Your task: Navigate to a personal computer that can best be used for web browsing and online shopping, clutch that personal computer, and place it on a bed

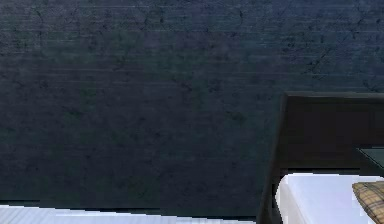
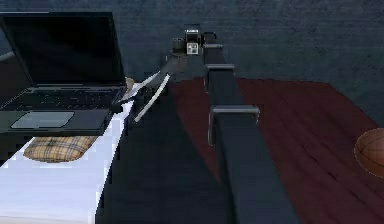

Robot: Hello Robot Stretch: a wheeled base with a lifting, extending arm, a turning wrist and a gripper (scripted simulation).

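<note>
An open laptop (image 2: 68, 97) with a black screen and dark keyboard is at the arm side view's upper left, over the head end of a bed (image 2: 55, 188) with a white sheet. The dark arm (image 2: 235, 140) rises from the bottom edge to two white squares near the top. From there the gripper (image 2: 131, 108) reaches down and left, and its thin pale fingers (image 2: 150, 92) end at the laptop's right edge. I cannot tell whether it holds the laptop. The bed's white corner (image 1: 312, 200) also appears at the forward view's lower right.
A plaid pillow (image 2: 54, 148) lies on the sheet below the laptop and again as the pillow (image 1: 368, 192). A dark headboard (image 1: 330, 130) stands against a dark blue wall (image 1: 140, 100). A dark cover (image 2: 150, 175) runs beside the sheet. Red-brown floor (image 2: 305, 110) and a brown ball (image 2: 372, 152) lie to the right.
</note>
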